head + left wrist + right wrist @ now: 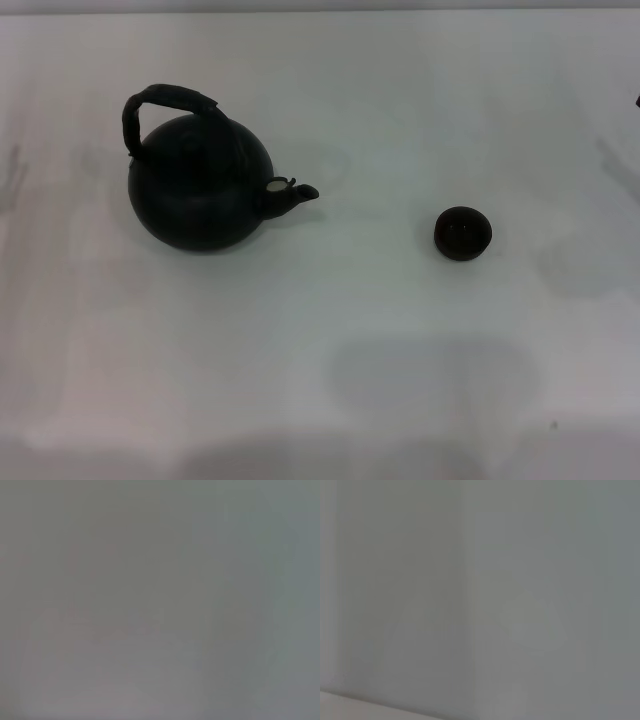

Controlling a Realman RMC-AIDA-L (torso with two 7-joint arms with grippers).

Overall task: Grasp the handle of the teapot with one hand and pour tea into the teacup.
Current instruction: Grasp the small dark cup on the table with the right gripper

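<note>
From my head camera, the teapot (200, 185) stands at nine o'clock on the white table (330, 380), handle (170, 104) upright, teacup (463, 233) well apart at three o'clock. Both wrist cameras show only blank grey; neither claw is visible, so I cannot tell their state.

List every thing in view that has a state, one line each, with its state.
teapot: upright on the table, untouched, spout pointing toward the teacup.
handle: raised in an arch over the pot, nothing gripping it.
teacup: upright on the table, apart from the pot on the robot's right; contents cannot be told.
left gripper: not in view.
right gripper: not in view.
</note>
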